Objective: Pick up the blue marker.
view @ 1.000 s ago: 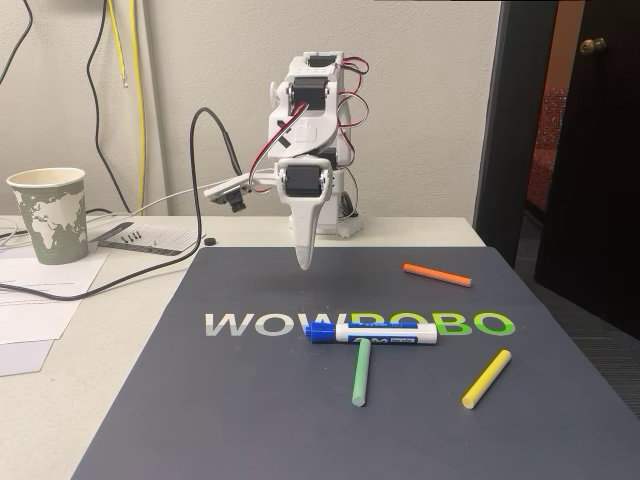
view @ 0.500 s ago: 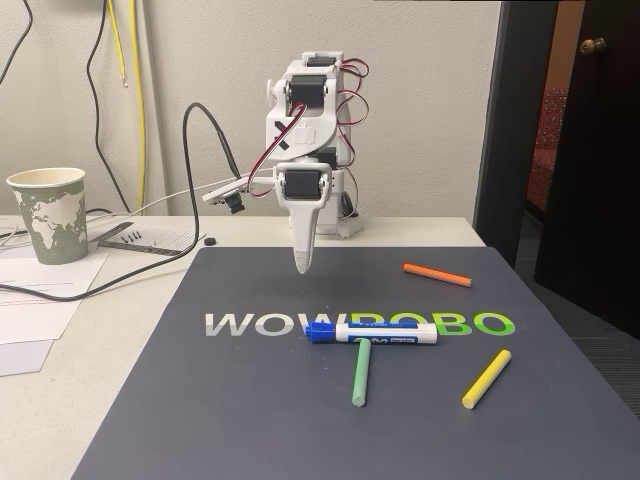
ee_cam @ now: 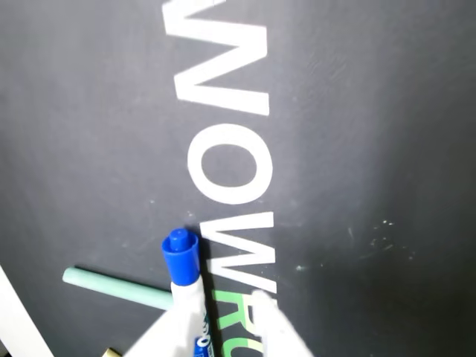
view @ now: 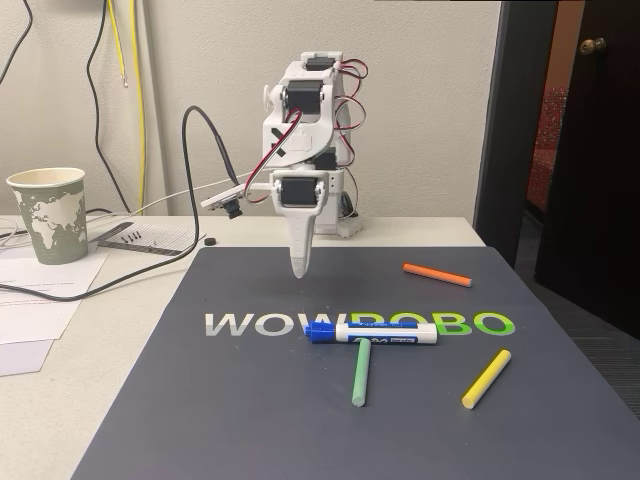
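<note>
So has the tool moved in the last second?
Yes, slightly. In the fixed view the tool has drifted left and a touch lower against the WOWROBO lettering, and hangs above the mat, behind the blue marker.

My gripper (view: 298, 268) hangs tip-down above the dark mat (view: 250, 400), its fingers slightly apart. The blue marker (view: 371, 333) lies flat at its 5 o'clock, cap pointing to 9 o'clock, the green stick (view: 361, 371) touching it below
</note>
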{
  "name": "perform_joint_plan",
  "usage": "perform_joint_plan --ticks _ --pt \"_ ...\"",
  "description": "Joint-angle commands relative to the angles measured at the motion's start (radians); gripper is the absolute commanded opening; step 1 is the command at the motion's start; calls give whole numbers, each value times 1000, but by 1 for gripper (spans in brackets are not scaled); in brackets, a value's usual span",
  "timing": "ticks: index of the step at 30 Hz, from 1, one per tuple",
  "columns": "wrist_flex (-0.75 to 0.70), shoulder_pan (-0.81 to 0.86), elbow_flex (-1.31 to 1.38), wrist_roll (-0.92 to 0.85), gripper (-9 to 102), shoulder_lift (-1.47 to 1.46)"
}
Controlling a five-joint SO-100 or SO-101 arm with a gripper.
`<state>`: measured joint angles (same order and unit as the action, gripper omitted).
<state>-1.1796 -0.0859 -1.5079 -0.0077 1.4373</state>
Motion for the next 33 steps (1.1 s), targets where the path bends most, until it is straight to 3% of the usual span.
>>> perform_joint_plan --ticks 1,10,18,28,33 --pt "-3 12 37 12 7 20" --pt "51 25 63 8 6 -12" --pt "-83 -38 344 38 3 -175" --pt "-15 -92 426 18 0 -261" --pt "-83 -117 588 12 0 -351"
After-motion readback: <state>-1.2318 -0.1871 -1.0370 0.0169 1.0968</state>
